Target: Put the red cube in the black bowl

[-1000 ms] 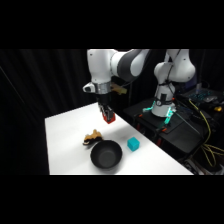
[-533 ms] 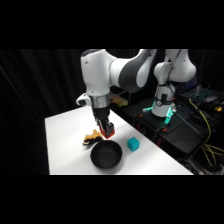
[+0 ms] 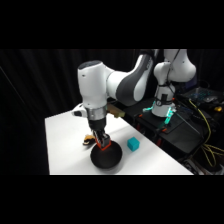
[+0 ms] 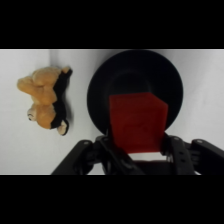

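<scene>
Gripper (image 3: 103, 144) clamped on the red cube (image 4: 136, 123), now down low over the black bowl (image 3: 106, 158) — a sec ago it was higher and further right. Cube hangs just above the bowl's far side; tan toy (image 4: 46, 99) just left. Release looks next.

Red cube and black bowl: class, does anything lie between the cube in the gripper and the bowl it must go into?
Nothing visible does. The gripper holds the red cube right over the black bowl, whose inside looks bare. The tan and dark toy lies apart beside the bowl, and the cyan cube sits off to the other side.
</scene>
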